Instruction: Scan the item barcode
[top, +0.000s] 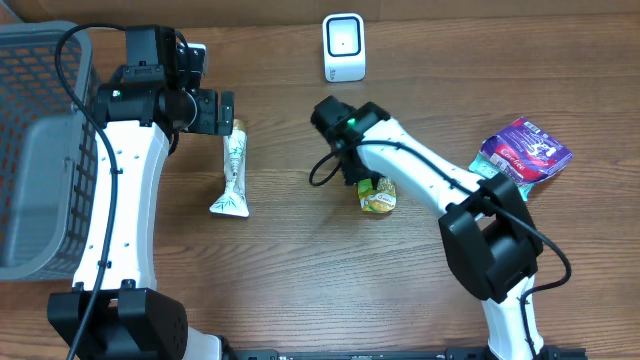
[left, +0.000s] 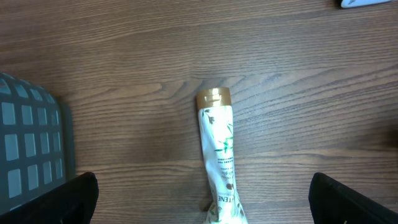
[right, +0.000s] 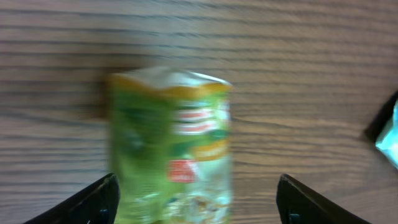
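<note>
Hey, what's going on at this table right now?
Two robot arms are at work over a wooden table. The right pincer hangs open over a green pouch that lies on the table, ungripped. The left pincer is wide open above a white tube with a gold cap, not touching it. The white scanner stands at the far edge; nothing is held up to it.

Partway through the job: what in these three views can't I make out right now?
Green pouch: the right wrist view is blurred, so the print is unreadable and no barcode is discernible. Overhead, the right arm hides its upper part.
White tube: its lower end is cut off by the bottom edge of the left wrist view. Overhead, its lettering is too small.
Purple packet: seen whole only overhead, where the print is too small to read.
</note>
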